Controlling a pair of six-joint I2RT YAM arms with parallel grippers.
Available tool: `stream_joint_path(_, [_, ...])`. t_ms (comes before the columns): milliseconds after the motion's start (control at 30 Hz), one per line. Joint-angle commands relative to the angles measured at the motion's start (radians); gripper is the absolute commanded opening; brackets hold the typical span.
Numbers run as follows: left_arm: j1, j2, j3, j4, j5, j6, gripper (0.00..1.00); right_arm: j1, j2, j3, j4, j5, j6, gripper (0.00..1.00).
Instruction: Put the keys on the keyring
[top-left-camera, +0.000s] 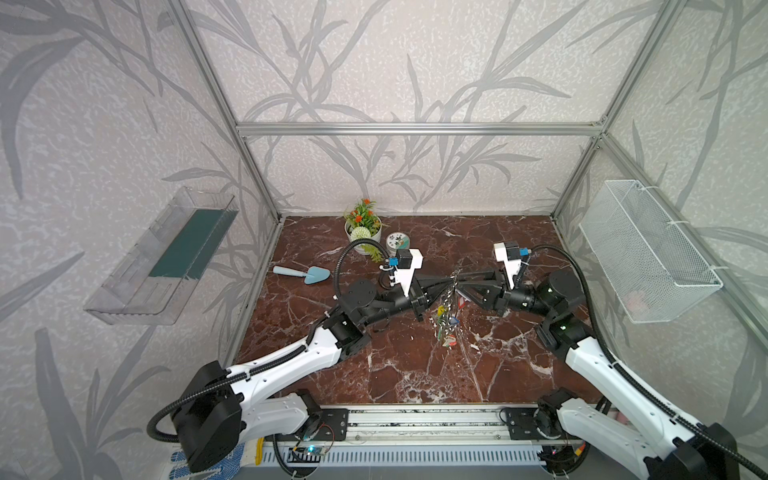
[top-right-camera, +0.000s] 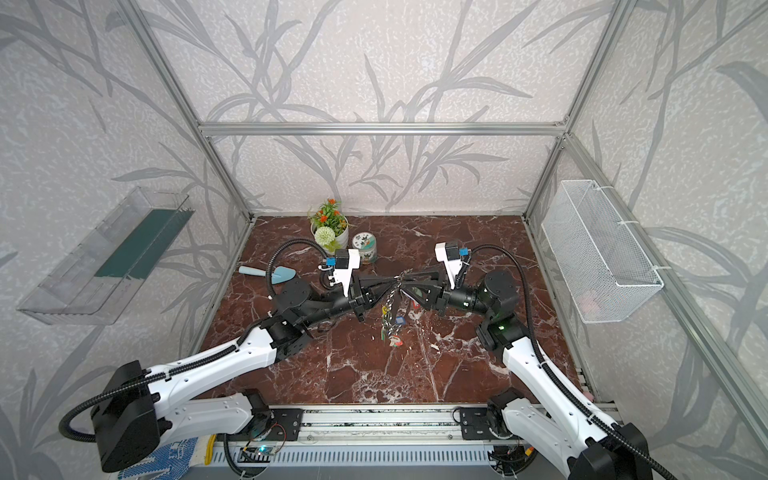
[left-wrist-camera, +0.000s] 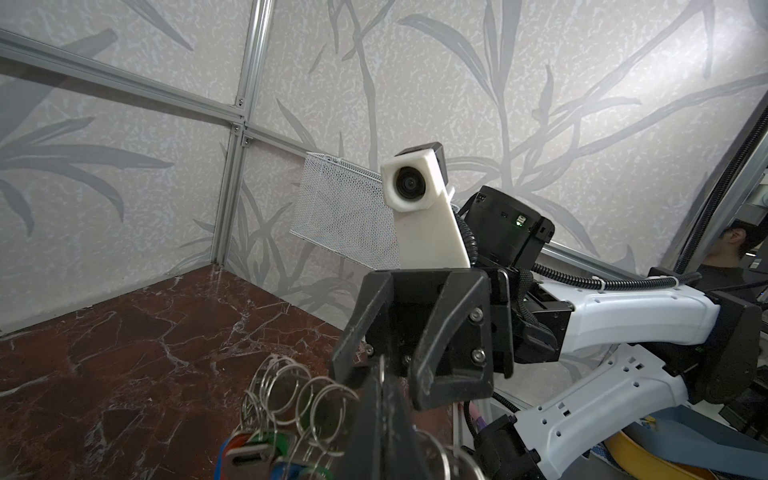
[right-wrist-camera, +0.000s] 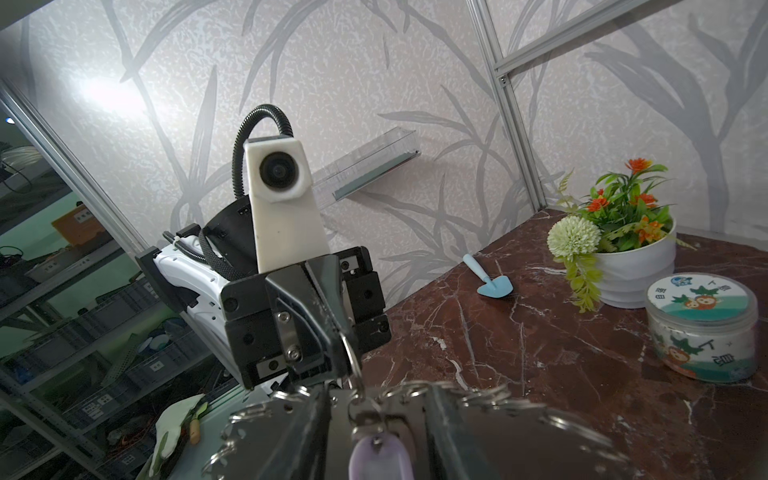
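Note:
Both grippers meet tip to tip above the middle of the marble table. The keyring (top-left-camera: 446, 316) (top-right-camera: 390, 311) hangs below them, a grey metal plate (right-wrist-camera: 540, 440) edged with small rings (left-wrist-camera: 291, 390) and coloured tags (left-wrist-camera: 257, 449). My left gripper (top-left-camera: 451, 281) (left-wrist-camera: 381, 376) is shut on one thin ring at the plate's edge. The keys (right-wrist-camera: 380, 457), with a pale lilac tag, hang from that ring. They sit between the fingers of my right gripper (top-left-camera: 461, 286) (right-wrist-camera: 376, 392). It stands open, with a gap on each side of the tag.
A white flower pot (top-left-camera: 363, 232), a printed jar (top-left-camera: 397, 241) and a blue trowel (top-left-camera: 303, 274) stand at the back left of the table. A wire basket (top-left-camera: 648, 249) hangs on the right wall. A clear shelf (top-left-camera: 166, 257) is on the left wall.

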Motion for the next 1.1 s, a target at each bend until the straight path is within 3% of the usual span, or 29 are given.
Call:
stream_joint_path(0, [-0.003,-0.039,0.003,0.104,0.006,0.002,0.00,0.013,0.009,0.031,0.052,-0.024,0.008,0.34])
stream_joint_path(800, [-0.003,-0.027,-0.016,0.076,-0.013,0.029,0.00,0.026,0.062,0.012,0.120,-0.028,0.029,0.01])
stream_joint_path(1067, [-0.001,-0.042,-0.017,0.060,-0.023,0.035,0.00,0.027,0.060,-0.004,0.119,-0.026,0.027,0.00])
